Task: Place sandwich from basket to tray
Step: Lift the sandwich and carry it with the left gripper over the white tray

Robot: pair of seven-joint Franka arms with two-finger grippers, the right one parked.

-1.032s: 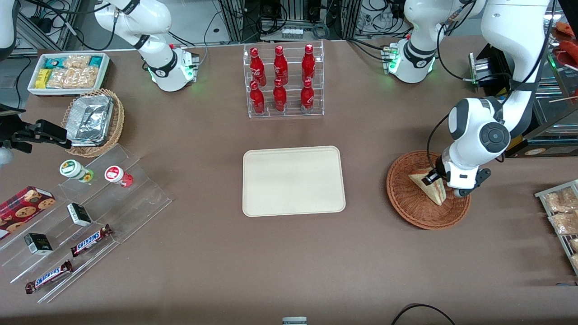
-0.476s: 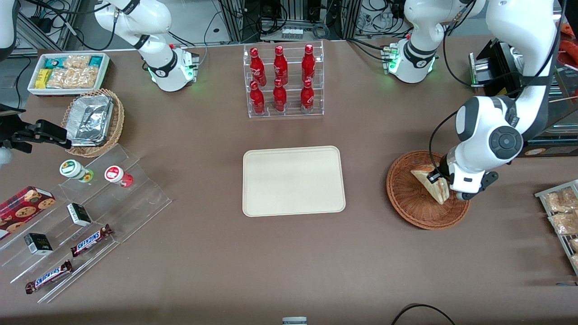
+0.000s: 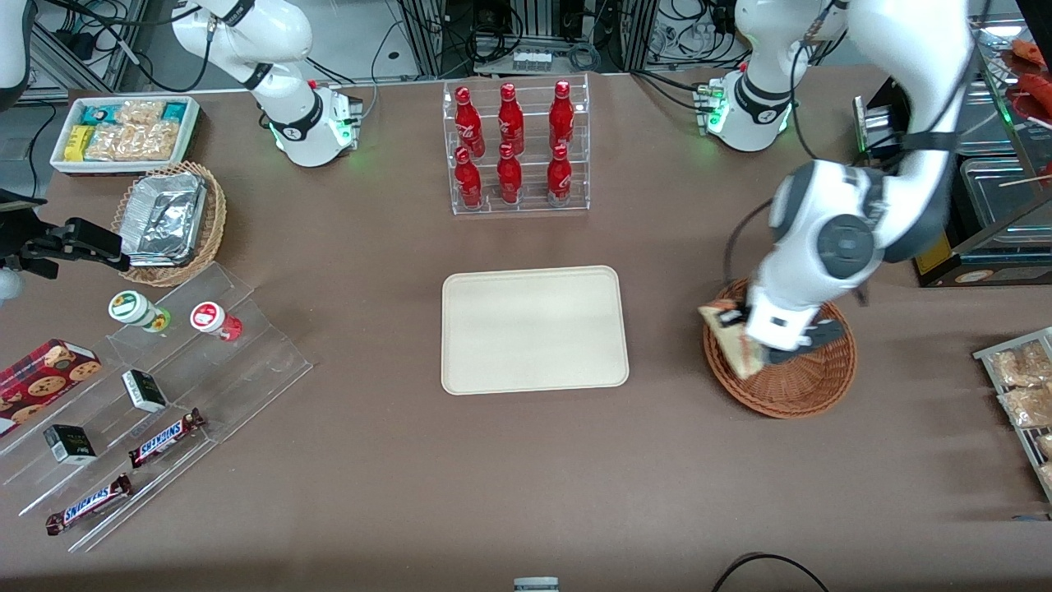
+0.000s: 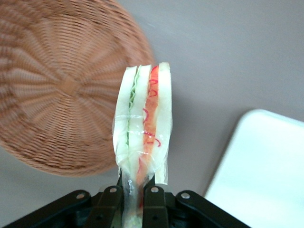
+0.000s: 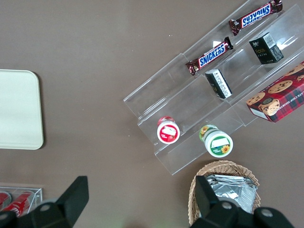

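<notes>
The sandwich [image 4: 142, 128] is clamped in the pincer [image 4: 132, 195] (raised above the basket [image 3: 809, 386]), ready for carrying to the tray [image 3: 534, 329].

Glossy clear film is wrapping the sandwich [image 4: 142, 128], catching light over soft pale bread, while the gripper [image 4: 132, 197], matt black plastic, is clamping its lower end above the basket's edge. The basket [image 4: 57, 90] is showing rough reddish-brown wicker, woven in rings. The tray [image 3: 534, 329] is looking smooth, matt cream plastic. The table [image 3: 526, 460] is wearing a dull brown, cloth-like cover.
</notes>
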